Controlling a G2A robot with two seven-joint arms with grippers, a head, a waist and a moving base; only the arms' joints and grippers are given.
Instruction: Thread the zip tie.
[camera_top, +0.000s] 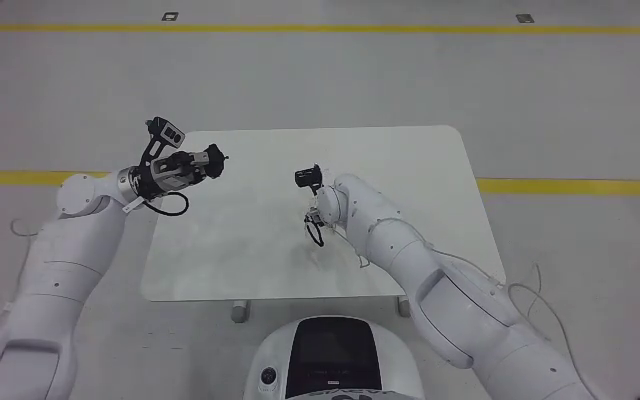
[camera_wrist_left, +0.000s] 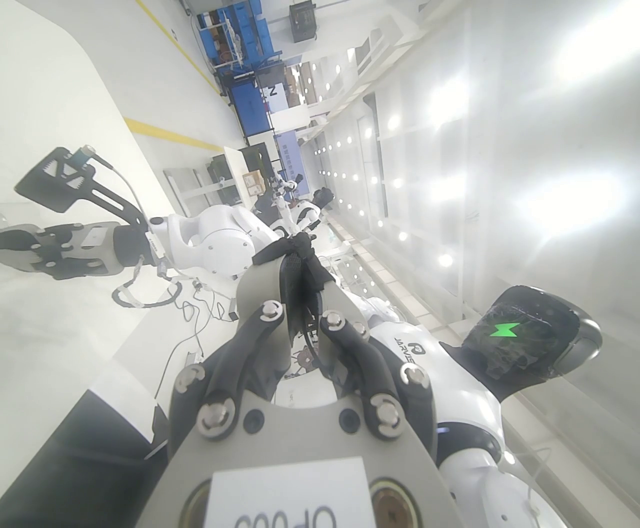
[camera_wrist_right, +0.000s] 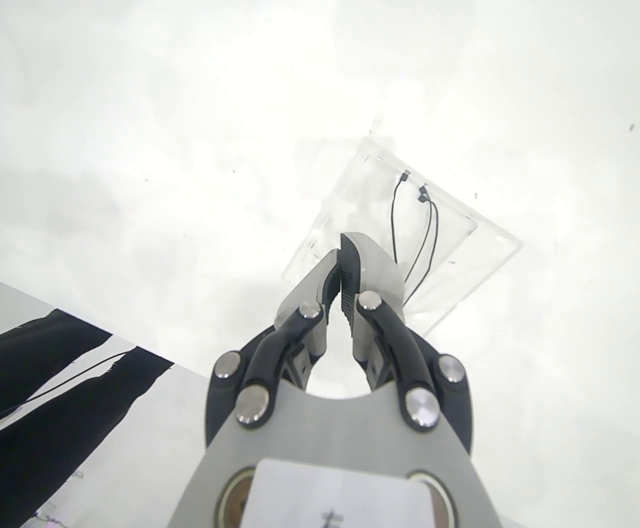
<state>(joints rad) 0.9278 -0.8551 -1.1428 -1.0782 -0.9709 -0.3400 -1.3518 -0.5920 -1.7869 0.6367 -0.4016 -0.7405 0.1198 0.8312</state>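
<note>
**A:** Where are the zip ties?

**B:** Three thin black zip ties (camera_wrist_right: 423, 194) lie side by side in a clear tray (camera_wrist_right: 475, 250). The tray sits flat on the white surface (camera_wrist_right: 150, 150). Their small square heads are close to one corner of the tray, and their tails run back across it towards the right jaws.

**A:** And how do those jaws stand?

**B:** They're closed, pad pressed against pad right up to the tips. They point down at the surface, and from the right wrist camera the tips sit in front of the tray's nearer part. One tie's tail passes out of sight behind a finger. I can't tell whether the tips touch the tray.

**A:** Where is that arm, seen from above?

**B:** The right arm (camera_top: 370, 215) reaches in over the middle of the surface (camera_top: 400, 160), with its wrist turned downward.

**A:** And the left one?

**B:** The left arm (camera_top: 95, 195) is at the edge of the surface on the robot's left, well apart from the right arm. The left jaws lie roughly level, pointing in over the surface.

**A:** Open or closed?

**B:** Closed, fingers drawn together. A black strip runs between them and ends in a knotted-looking lump (camera_wrist_left: 298, 246) at the tips. I can't tell what it is.
</note>
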